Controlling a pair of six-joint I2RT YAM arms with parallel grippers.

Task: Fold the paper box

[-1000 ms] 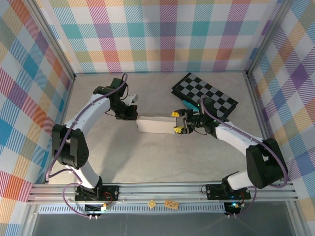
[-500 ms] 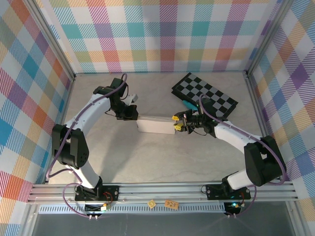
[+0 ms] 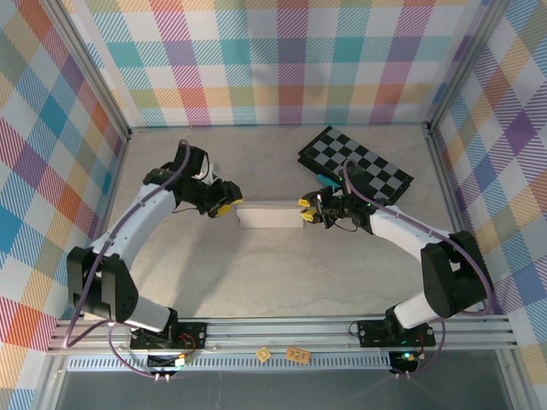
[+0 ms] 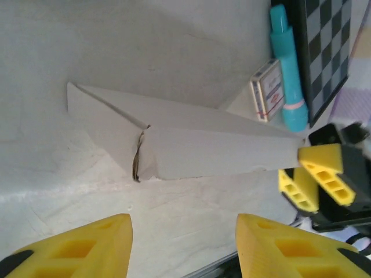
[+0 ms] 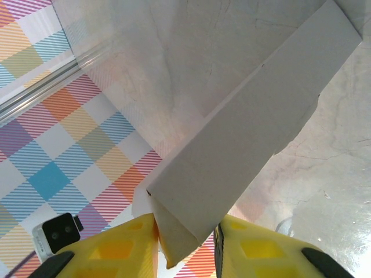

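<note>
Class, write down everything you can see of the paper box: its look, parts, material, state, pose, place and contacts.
The paper box is plain light-grey thin card, partly folded into a long, low shape, with a creased flap and a dark slit at its left end. It is held above the pale table between the arms, running left to right. The right gripper pinches its right end. The left gripper stands open just short of the other end, not touching it.

Layout: paper box above mid-worktop, between the two pincers.
Paper box (image 3: 269, 215) is held above the worktop (image 3: 256, 282). Left pincer (image 3: 224, 207) sits just beside its left end, not touching; right pincer (image 3: 305, 211) is around its right end. Checkered board (image 3: 355, 168) lies behind-right, marker (image 4: 288, 69) between board and packet (image 4: 268, 90).
</note>
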